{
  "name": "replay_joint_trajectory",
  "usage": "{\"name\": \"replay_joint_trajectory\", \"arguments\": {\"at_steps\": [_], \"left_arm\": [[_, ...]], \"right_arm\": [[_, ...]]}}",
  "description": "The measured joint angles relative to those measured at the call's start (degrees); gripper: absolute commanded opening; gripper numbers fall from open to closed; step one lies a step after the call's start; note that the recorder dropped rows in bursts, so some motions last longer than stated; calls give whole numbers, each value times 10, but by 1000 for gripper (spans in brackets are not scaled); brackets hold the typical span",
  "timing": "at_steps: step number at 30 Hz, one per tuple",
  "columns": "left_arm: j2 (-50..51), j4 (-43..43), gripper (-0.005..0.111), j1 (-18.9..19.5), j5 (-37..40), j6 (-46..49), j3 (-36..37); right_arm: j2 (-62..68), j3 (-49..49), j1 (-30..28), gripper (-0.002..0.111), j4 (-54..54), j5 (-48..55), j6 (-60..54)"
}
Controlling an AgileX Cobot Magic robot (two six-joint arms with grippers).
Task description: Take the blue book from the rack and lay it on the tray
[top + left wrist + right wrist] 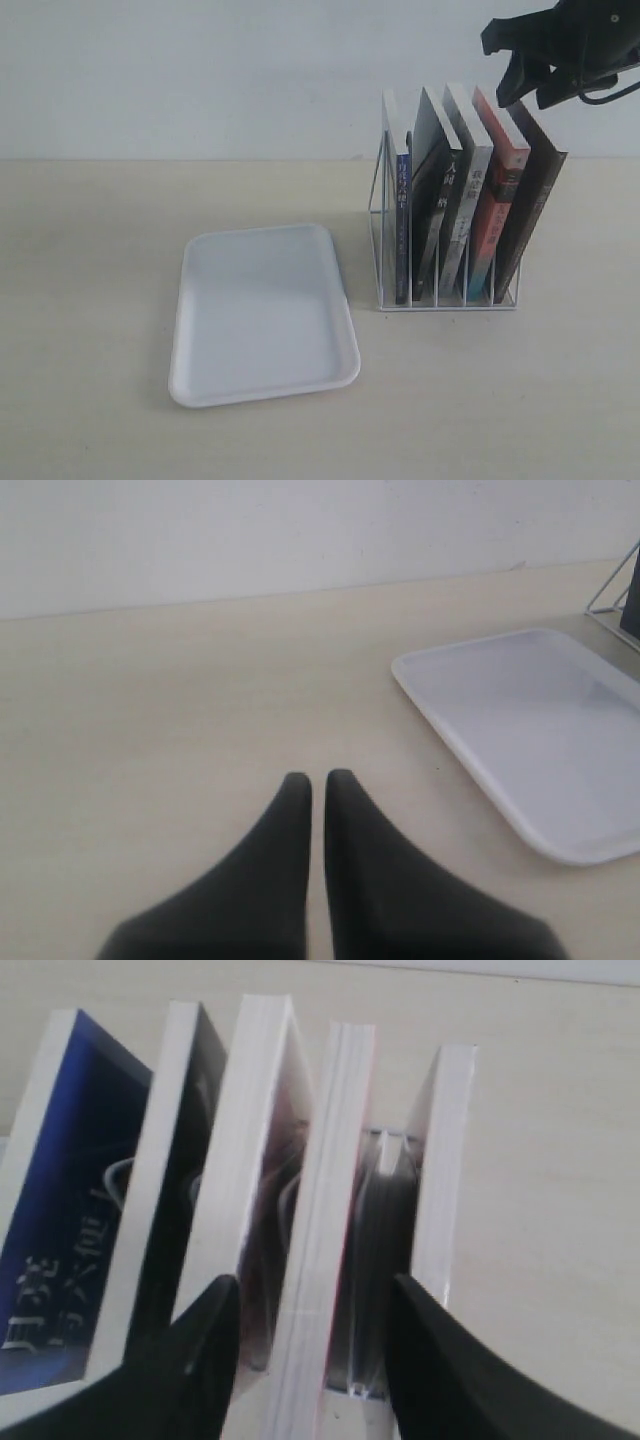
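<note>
The blue book [402, 225] stands upright in the leftmost slot of the white wire rack [450, 304]; its deep blue cover [65, 1200] with white characters shows in the right wrist view. My right gripper [527, 98] hovers open just above the tops of the rightmost books, far from the blue one. Seen from the wrist, my right gripper [312, 1285] straddles the page edge of the red-orange book [335, 1210] without holding it. The white tray [260, 310] lies flat to the left of the rack. My left gripper [318, 777] is shut, holding nothing, low over the table beside the tray [530, 730].
Four other books fill the remaining slots: two dark ones [440, 190], the red-orange spined one [497, 200] and a black-brown one [535, 200] leaning at the right end. A corner of the rack [612, 585] shows past the tray. Pale wall behind the beige table.
</note>
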Motion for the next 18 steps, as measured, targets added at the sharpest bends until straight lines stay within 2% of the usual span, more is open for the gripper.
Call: {"name": "replay_joint_trajectory", "arguments": {"at_steps": [8, 13, 18], "left_arm": [[0, 0, 5, 0, 0, 0, 0], [0, 0, 5, 0, 0, 0, 0], [0, 0, 5, 0, 0, 0, 0]], "right_arm": [[1, -2, 5, 45, 16, -1, -19], [46, -111, 49, 45, -74, 70, 44], [100, -176, 49, 45, -107, 144, 75]]}}
